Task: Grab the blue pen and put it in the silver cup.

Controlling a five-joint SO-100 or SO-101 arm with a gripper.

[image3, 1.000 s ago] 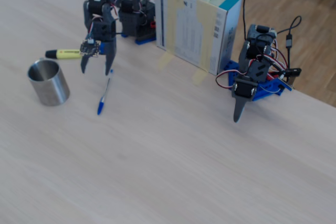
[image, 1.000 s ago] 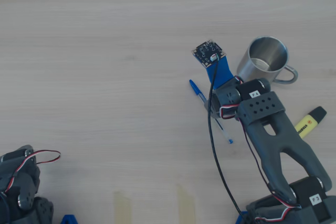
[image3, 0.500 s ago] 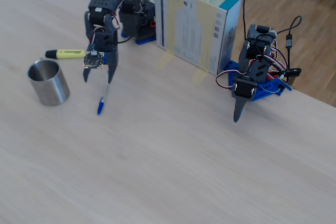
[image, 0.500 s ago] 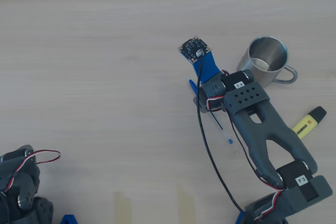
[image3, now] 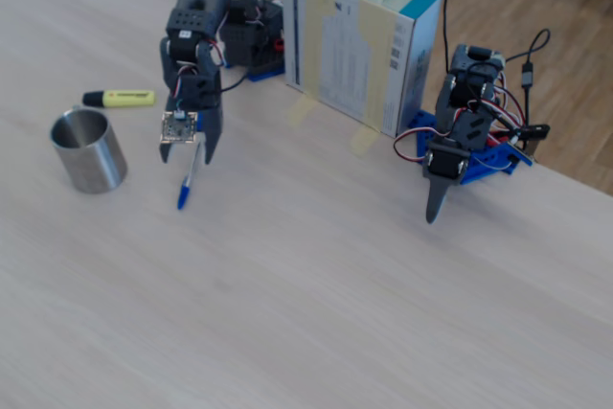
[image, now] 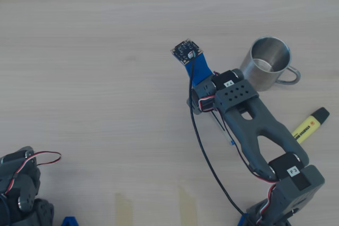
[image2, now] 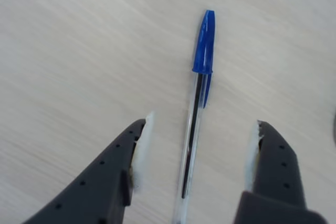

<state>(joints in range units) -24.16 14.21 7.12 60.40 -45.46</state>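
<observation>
Between the wide-spread hand [image2: 197, 153] lies the blue pen [image2: 198, 116], silver cup [image3: 88, 150] and yellow highlighter [image3: 119, 98] nearby.

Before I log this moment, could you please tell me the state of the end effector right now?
End effector: open, holding nothing; its fingers sit on either side of the pen, which lies on the table.

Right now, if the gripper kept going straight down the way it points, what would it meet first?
Most likely the blue pen: its clear barrel lies between the open fingers of the gripper, flat on the table. How far above it hangs is unclear.
</observation>
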